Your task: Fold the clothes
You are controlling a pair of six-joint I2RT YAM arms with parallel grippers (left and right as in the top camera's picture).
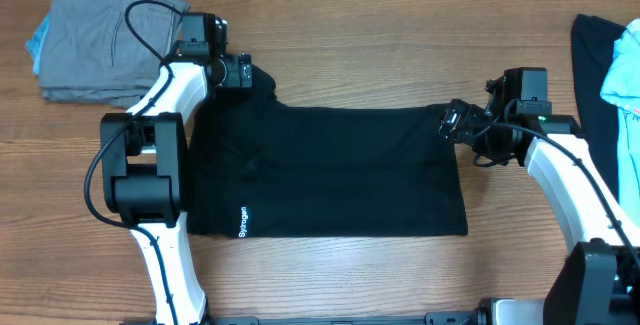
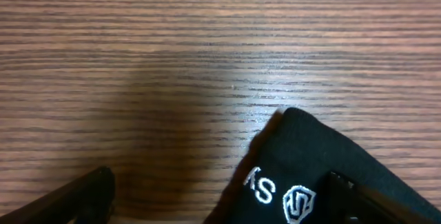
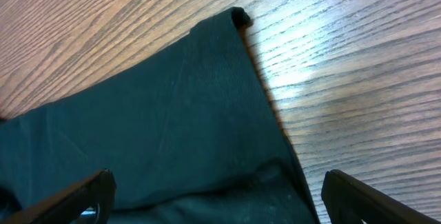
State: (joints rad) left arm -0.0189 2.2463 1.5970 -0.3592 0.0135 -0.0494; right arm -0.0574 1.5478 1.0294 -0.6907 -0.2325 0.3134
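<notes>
black fingers of the left gripper [image 2: 219, 178] are standing wide apart and gripping nothing, with a corner of the black shirt [image 2: 310, 155] poking up between them, nearer one finger than the other; the right gripper [image 3: 219, 179] is likewise gaping and empty, hovering over the shirt's opposite far corner; the shirt itself is lying flat as a rough rectangle in the middle of the wooden table [image 1: 350, 45], between the two arms; the step in hand is looking like a paired pinch of those two far corners, so each gripper should be sinking until one finger is sliding under every layer, both should be closing together, and the lift should be rising evenly with the edge between them kept taut, or the fabric is going to sag and crease; the left wrist view is showing a round white logo [image 2: 300, 203] and white letters [image 2: 258, 186] by the corner, which the overhead view is not making out; the overhead view alone is giving the whole outline, the white lettering [image 1: 243, 221] at the near hem, a grey garment pile [image 1: 90, 35] far left, and a light blue garment [image 1: 625, 75] at the right edge.
</notes>
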